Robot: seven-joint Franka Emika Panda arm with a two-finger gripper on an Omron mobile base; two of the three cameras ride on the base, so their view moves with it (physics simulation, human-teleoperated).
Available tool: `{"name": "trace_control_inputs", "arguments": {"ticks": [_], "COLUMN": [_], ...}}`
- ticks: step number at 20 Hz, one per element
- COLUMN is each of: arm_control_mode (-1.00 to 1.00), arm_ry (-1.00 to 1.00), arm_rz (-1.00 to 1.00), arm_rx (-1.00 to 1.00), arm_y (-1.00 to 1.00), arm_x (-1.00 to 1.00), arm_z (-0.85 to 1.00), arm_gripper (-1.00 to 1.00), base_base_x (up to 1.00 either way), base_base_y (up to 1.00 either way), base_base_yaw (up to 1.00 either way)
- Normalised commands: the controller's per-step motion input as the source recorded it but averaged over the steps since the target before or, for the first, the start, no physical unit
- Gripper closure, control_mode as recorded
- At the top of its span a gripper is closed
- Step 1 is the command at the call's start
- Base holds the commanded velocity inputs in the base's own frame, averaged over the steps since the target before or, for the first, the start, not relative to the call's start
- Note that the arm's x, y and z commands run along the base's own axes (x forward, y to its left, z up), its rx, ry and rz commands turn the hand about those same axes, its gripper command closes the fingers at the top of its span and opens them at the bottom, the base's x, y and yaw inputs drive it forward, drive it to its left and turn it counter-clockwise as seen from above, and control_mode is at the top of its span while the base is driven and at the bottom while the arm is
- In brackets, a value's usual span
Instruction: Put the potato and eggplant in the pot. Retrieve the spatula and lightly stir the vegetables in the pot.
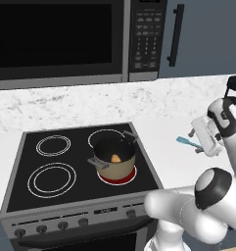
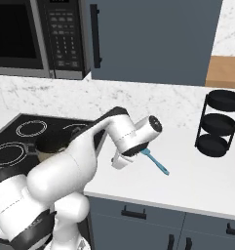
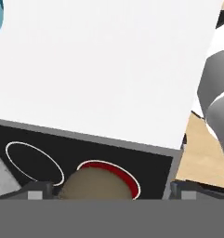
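We judge the spatula (image 2: 155, 161) retrieval in hand: our gripper (image 1: 200, 142), jaws spread and empty, must descend over it on the counter (image 2: 202, 176), then close.

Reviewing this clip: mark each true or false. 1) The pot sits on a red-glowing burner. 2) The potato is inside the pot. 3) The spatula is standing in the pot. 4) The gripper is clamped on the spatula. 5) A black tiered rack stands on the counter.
1) True: the pot sits on the front right burner, which glows red.
2) True: the potato lies inside it.
3) False: the spatula lies flat on the white counter, right of the stove.
4) False: the gripper is open above the counter, near the spatula, holding nothing.
5) True: the rack stands on the counter toward the far right.
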Motion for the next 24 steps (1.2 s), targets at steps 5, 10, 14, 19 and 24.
{"name": "trace_control_inputs", "arguments": {"ticks": [5, 10, 14, 19, 24], "arm_control_mode": [-1.0, -1.0, -1.0, -1.0, -1.0], "arm_ry": [0.16, 0.23, 0.17, 0.01, -0.02], "arm_rz": [-0.42, -0.25, -0.19, -0.04, 0.0], "arm_rx": [0.12, 0.09, 0.05, 0.01, 0.0], "arm_y": [-0.55, -0.7, -0.64, -0.62, -0.47], "arm_x": [0.42, 0.47, 0.27, 0.0, 0.0], "arm_z": [-0.22, 0.0, -0.11, -0.46, -0.52], "arm_gripper": [-1.0, -1.0, -1.0, -1.0, -1.0], "base_base_x": [0.0, 0.0, 0.0, 0.0, 0.0], "base_base_y": [0.0, 0.0, 0.0, 0.0, 0.0], "base_base_yaw": [0.0, 0.0, 0.0, 0.0, 0.0]}}
